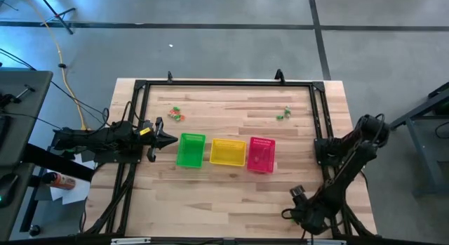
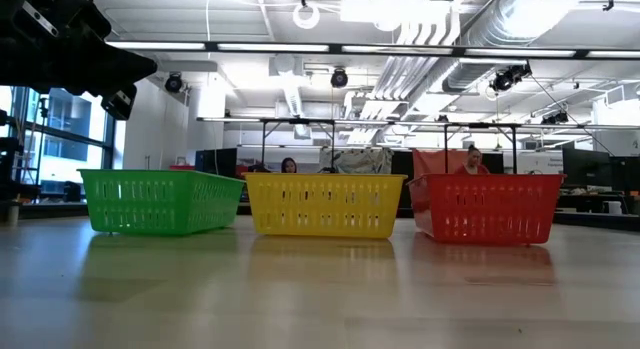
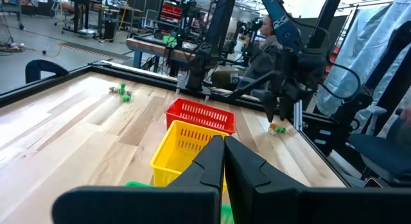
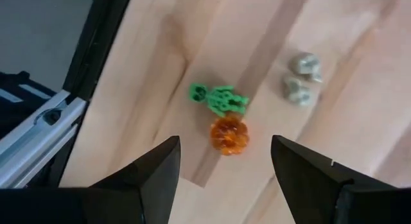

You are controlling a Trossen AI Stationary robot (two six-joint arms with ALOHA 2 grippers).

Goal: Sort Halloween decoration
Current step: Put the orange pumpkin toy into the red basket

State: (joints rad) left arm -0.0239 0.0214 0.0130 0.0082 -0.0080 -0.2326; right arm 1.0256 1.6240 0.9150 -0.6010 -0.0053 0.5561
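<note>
Halloween trinkets are seen in the right wrist view as a small cluster on the bare wood: a tiny orange translucent plastic pumpkin (image 4: 228,135), a small green plastic skeleton figure (image 4: 217,99) touching it just above, and two pale grey lumps (image 4: 302,78) apart at the upper right of the frame. The pumpkin is framed between the two dark fingers (image 4: 142,172) of the right gripper (image 4: 225,161), which are spread wide and touch nothing; the trinkets lie beyond the fingertips.

In the high view, the right gripper (image 1: 297,194) is found at the lower right of the frame, near the table's front edge. Two more groups of trinkets are seen far off: a green and orange-red group (image 1: 176,114) at the upper left of the wooden table (image 1: 231,196) and a green group (image 1: 284,114) at the upper right.

Three slotted plastic baskets are lined up in the middle: a green basket (image 1: 190,150), a yellow basket (image 1: 227,152) and a pink-red basket (image 1: 262,154). The left gripper (image 1: 168,139) is held just left of the green basket, its fingers (image 3: 244,161) pressed together on nothing.

A black metal frame (image 1: 228,83) runs around the table's edges, close beside the cluster under the right gripper.
</note>
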